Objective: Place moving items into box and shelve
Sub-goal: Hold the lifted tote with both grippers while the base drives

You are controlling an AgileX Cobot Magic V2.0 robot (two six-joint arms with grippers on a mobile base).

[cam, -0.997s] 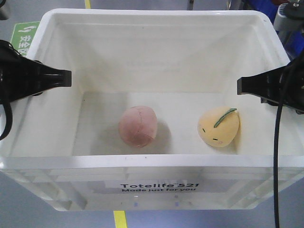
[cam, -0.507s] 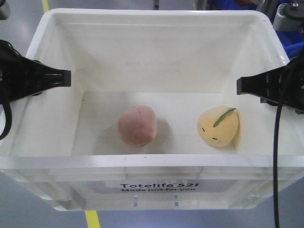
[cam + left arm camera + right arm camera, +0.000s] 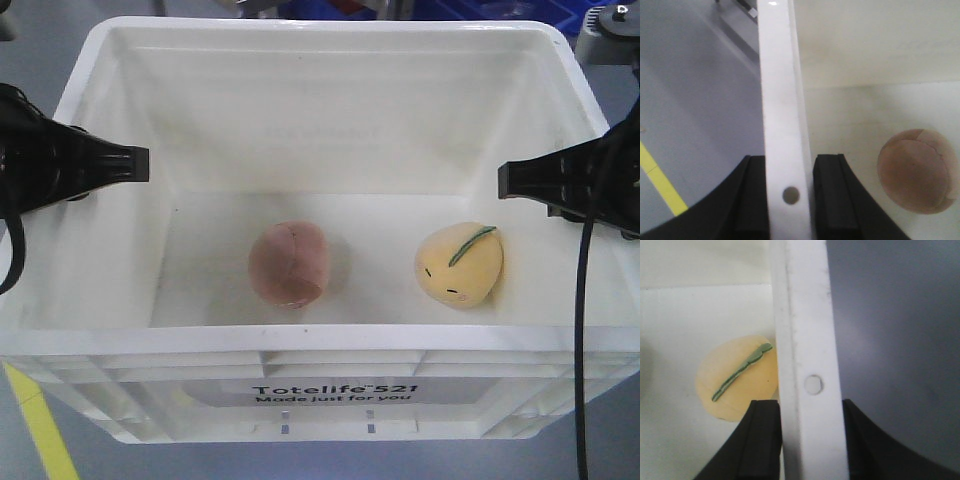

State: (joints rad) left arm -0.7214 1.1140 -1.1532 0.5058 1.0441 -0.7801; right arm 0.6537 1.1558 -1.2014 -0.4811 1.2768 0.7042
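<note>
Left gripper (image 3: pixel 789 197): clenched on the left wall of the box (image 3: pixel 320 345), one finger outside, one inside.
Right gripper (image 3: pixel 810 440): clenched the same way on the right wall.
Box: white tote held between your two arms, with the floor (image 3: pixel 690 100) showing beneath.
Pink ball (image 3: pixel 289 264): on the box bottom, left of centre, clear of the walls.
Yellow plush (image 3: pixel 459 265): on the box bottom, right side, apart from the ball.
Step in hand: loading looks done; you appear to be carrying the box.
Next move: keep both grips even and the box level. Where it is to be shelved is not in view.
</note>
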